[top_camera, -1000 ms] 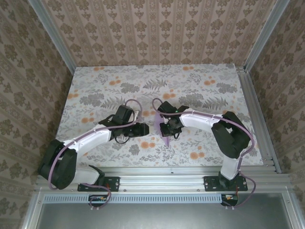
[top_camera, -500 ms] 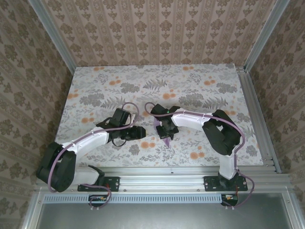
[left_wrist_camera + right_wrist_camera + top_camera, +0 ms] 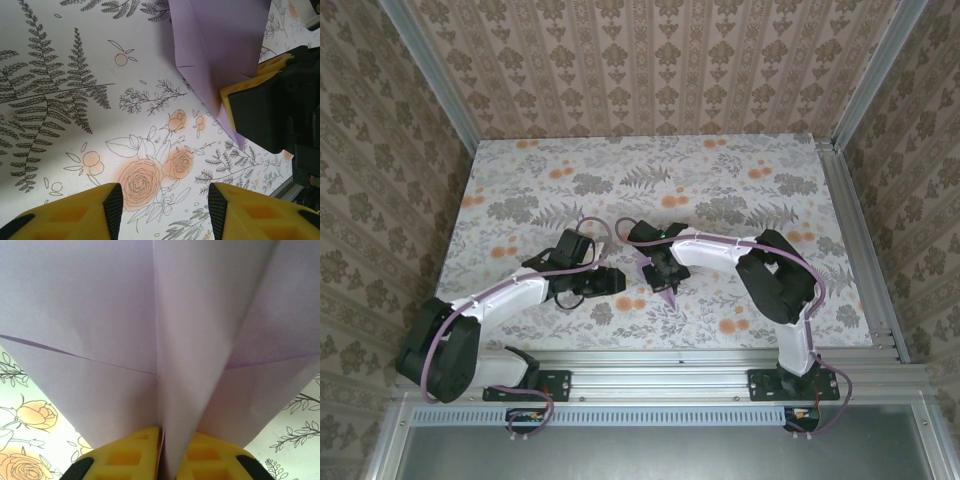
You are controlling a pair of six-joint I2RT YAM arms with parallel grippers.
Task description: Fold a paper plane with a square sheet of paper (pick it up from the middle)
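The paper plane [image 3: 668,295] is a pale lilac folded dart, its point aimed at the near edge of the table. My right gripper [image 3: 663,272] is shut on its centre fold. In the right wrist view the lilac wings [image 3: 100,330] spread out above my yellow fingers [image 3: 125,455], and the fold is pinched in the right gripper [image 3: 161,445]. My left gripper [image 3: 616,280] hovers just left of the plane, open, with bare tabletop between the fingers. From the left gripper [image 3: 165,200], the plane [image 3: 220,45] sits up and to the right, with a right-arm finger [image 3: 245,92] against it.
The floral tabletop [image 3: 740,190] stretches behind both arms. A metal rail [image 3: 720,357] runs along the near edge, and patterned walls enclose the other three sides. The two wrists are close together near the middle of the table.
My right arm has turned the plane a little on the spot. The left gripper has drawn back slightly, still open.
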